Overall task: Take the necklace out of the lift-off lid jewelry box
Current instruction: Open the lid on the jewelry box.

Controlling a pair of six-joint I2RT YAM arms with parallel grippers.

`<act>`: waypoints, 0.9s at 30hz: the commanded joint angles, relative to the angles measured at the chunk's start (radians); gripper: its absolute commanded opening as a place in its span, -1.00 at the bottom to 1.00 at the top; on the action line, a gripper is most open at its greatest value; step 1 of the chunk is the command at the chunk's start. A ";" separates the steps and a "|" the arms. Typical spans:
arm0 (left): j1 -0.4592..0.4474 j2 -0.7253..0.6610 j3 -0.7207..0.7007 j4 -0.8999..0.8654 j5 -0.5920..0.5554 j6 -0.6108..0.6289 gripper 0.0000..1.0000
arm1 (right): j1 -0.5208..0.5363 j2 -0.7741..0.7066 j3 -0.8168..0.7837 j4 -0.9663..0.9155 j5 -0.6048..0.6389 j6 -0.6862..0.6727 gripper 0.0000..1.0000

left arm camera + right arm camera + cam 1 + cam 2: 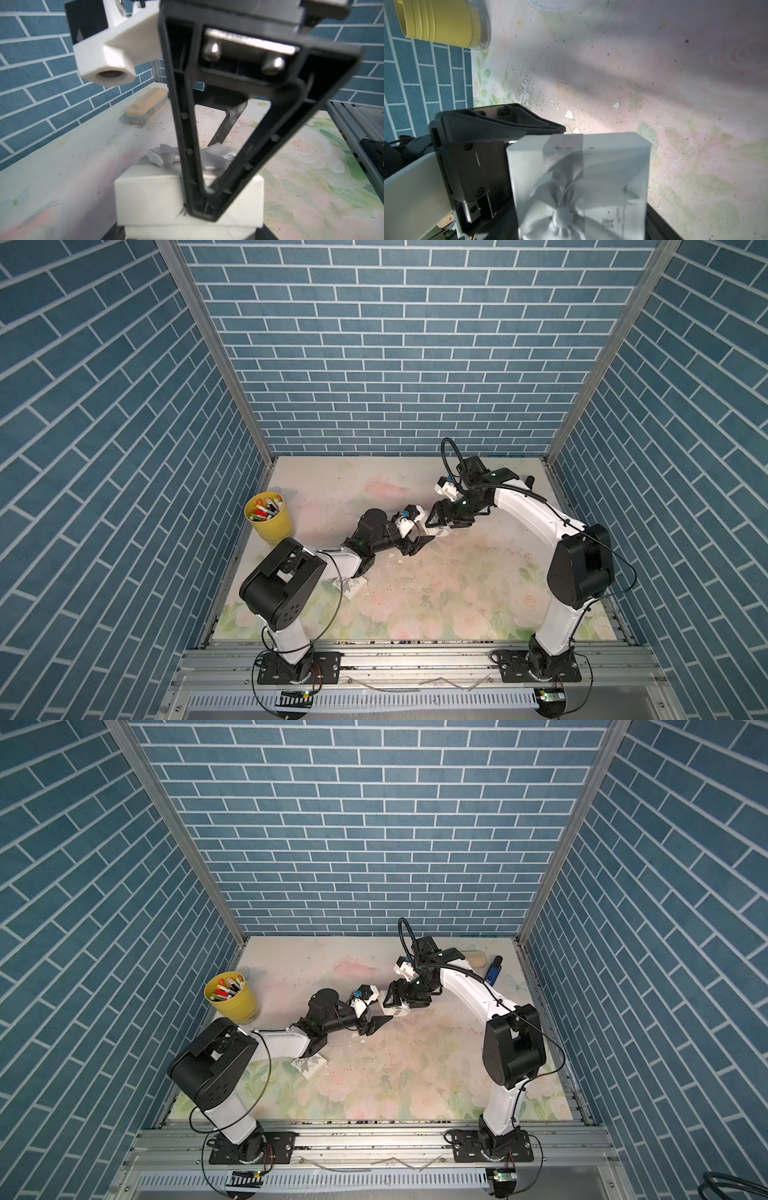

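Right up against the left wrist lens, one finger of the right gripper was seen as a big blurry black triangle, and a good chunk of the white box was blocked by it. Its tip was pressed into the side of the lid, where a small crease could be made out. The other finger was clearly visible beyond the grey bow. So the lid was taken to be clamped by the right gripper, tbh.

The left gripper was closed around the box above the floral table. Only dark slivers of its fingers were caught at the frame edge, but it was gripping the box.

The lid was seated on the box, so the necklace was hidden from every view. In both top views the box was nearly swallowed by the two grippers. A small patterned box was half covered by the left arm, and a tan case was caught in a top view, tucked just behind the right arm.
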 commanded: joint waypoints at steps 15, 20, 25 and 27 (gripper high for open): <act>0.015 -0.017 -0.057 0.046 -0.026 -0.009 0.08 | -0.047 -0.050 0.050 -0.082 0.012 -0.038 0.37; 0.018 -0.015 -0.065 0.061 -0.028 -0.021 0.07 | -0.047 -0.053 0.057 -0.100 0.045 -0.050 0.37; 0.020 -0.020 -0.076 0.070 -0.032 -0.022 0.06 | -0.050 -0.064 0.060 -0.104 0.081 -0.055 0.37; 0.022 -0.025 -0.082 0.072 -0.033 -0.019 0.06 | -0.058 -0.074 0.060 -0.107 0.113 -0.054 0.37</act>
